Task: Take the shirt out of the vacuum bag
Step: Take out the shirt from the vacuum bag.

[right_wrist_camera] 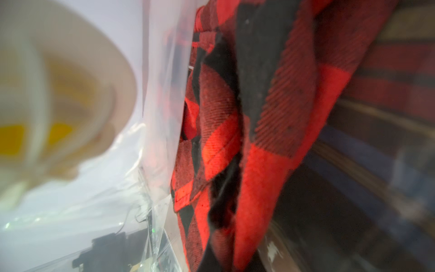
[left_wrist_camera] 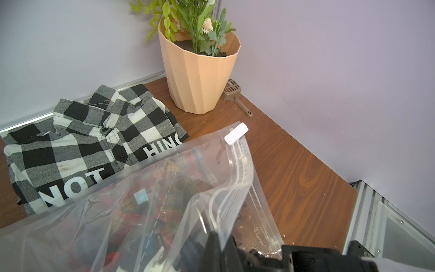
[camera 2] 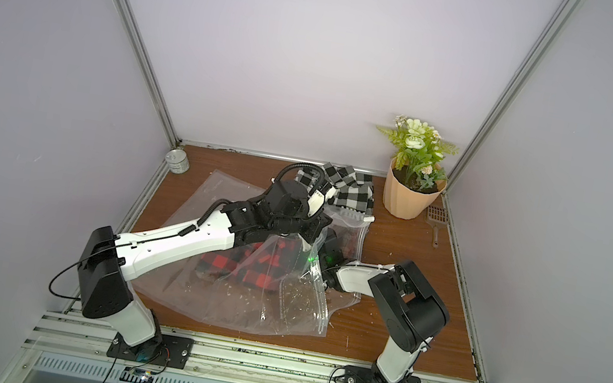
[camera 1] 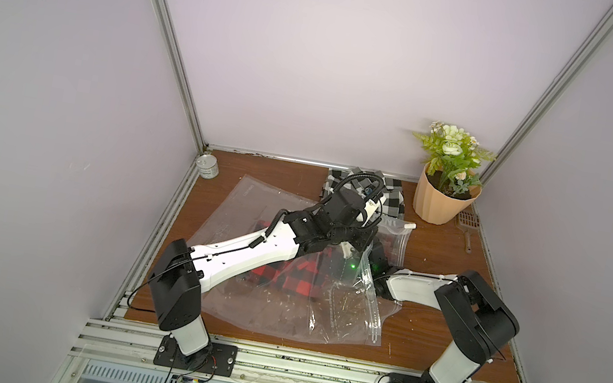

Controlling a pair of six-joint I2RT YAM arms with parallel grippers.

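Peach pot [camera 1: 441, 204] with plant, far right corner; brown scoop [camera 1: 468, 221] just beside; tin can [camera 1: 208, 168] far left corner

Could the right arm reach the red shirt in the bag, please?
Probably yes: the left gripper holds the bag open, and the right gripper sits inside its mouth, close to the red shirt.

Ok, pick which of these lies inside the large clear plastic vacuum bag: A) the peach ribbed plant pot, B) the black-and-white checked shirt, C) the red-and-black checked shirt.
C: the red-and-black checked shirt shows through the large clear plastic vacuum bag, while the black-and-white checked shirt lies outside it.
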